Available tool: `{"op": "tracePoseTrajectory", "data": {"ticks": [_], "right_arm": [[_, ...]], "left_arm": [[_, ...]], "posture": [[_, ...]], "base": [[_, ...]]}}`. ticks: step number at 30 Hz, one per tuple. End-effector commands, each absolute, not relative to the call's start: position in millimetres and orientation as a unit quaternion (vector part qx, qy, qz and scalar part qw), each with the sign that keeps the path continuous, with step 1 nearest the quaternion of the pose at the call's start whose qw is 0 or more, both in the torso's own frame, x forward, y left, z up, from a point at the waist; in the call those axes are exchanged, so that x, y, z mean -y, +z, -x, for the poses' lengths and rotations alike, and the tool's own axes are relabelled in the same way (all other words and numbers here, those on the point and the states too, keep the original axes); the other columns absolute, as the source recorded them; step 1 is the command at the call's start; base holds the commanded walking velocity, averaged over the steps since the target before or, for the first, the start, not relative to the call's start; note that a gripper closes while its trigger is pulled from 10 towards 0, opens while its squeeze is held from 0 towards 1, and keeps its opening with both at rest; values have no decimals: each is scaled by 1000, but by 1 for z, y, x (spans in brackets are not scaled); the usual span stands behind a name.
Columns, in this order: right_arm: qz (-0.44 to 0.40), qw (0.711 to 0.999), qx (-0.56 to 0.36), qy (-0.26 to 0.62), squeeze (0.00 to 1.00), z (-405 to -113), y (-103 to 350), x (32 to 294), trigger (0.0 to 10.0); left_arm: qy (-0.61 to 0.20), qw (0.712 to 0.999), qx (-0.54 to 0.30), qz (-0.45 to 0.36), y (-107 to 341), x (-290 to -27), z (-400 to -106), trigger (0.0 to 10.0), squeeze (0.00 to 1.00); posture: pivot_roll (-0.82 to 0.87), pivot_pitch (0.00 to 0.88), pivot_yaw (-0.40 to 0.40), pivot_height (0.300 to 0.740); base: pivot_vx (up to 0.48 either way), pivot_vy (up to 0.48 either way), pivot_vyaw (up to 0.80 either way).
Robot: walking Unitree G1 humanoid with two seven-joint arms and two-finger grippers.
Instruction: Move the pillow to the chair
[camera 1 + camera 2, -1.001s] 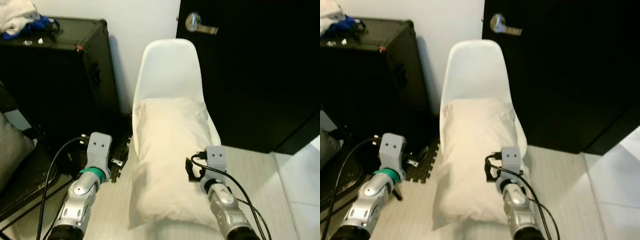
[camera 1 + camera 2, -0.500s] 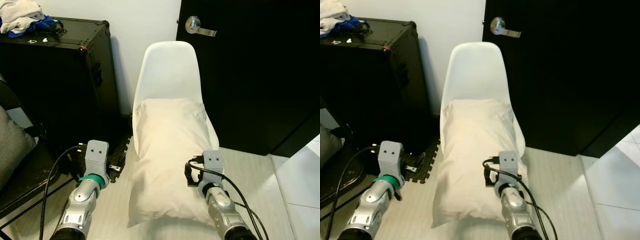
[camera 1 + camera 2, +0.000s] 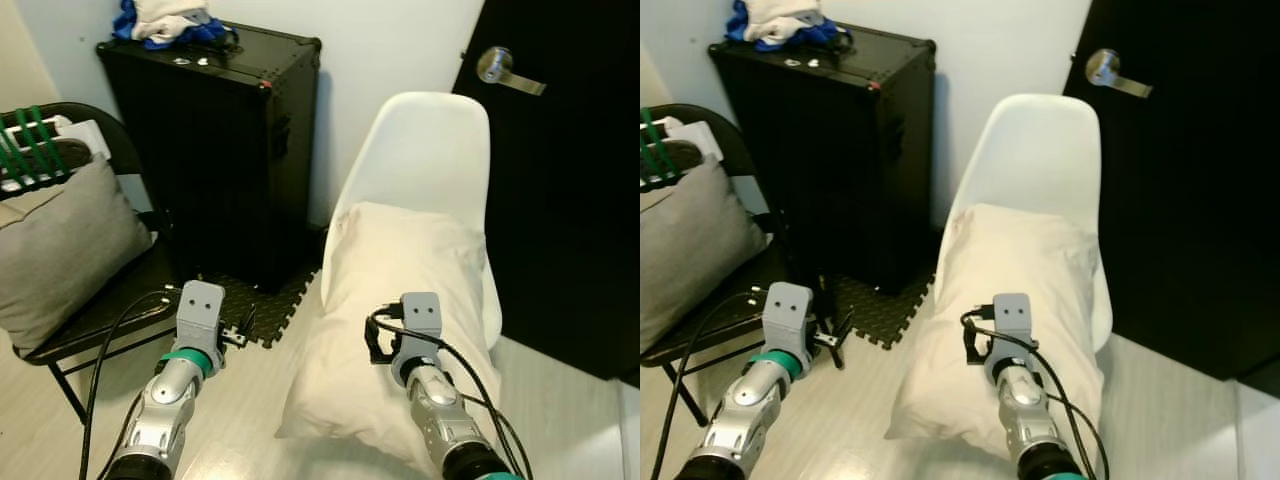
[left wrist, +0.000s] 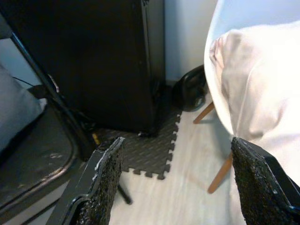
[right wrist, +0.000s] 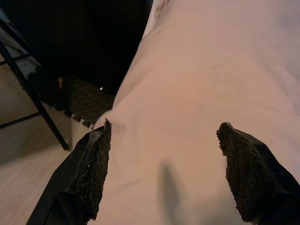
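As pillow (image 3: 400, 310) lies on chair (image 3: 430, 160), right fingers (image 5: 89, 173) spread above.

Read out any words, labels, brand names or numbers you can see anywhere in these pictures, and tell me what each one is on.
No readable text.
Black case: small white bits on its lid and a red spot at its corner, too small to read.
Pillow, white chair, door: no markings.

View has swung to the robot's left: folding chair (image 3: 110, 310) with grey cushion (image 3: 60, 250) now in frame. Both arms swung along with the view; right gripper (image 5: 164, 173) hovers open above the pillow (image 3: 400, 320), left gripper (image 4: 183, 183) beside it.
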State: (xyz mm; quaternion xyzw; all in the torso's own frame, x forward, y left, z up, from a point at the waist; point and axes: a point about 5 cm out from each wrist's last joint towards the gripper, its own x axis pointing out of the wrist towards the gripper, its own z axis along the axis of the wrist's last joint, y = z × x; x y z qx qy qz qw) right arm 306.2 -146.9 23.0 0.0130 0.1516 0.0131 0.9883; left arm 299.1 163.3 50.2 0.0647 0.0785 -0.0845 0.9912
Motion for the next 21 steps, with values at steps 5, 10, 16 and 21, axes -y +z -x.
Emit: {"op": "tracePoseTrajectory", "data": {"ticks": [5,10,16,21], "right_arm": [[-19,987,-158,5,0,-304,19,150,10000],[-23,988,-156,1,0,-304,19,150,10000],[-23,988,-153,-1,0,-304,20,151,10000],[-25,989,-148,-6,0,-304,20,153,10000]], "left_arm": [[-88,991,-77,-65,52,-161,-300,10000,0],[-86,991,-78,-62,52,-160,-300,10000,0],[-95,991,-73,-62,54,-156,-303,10000,0],[-99,990,-74,-63,54,-155,-302,10000,0]], "posture": [[88,0,14,740],[84,0,18,740],[81,0,22,740],[75,0,27,740]], "base": [[0,0,800],[0,0,800],[0,0,800],[0,0,800]]}}
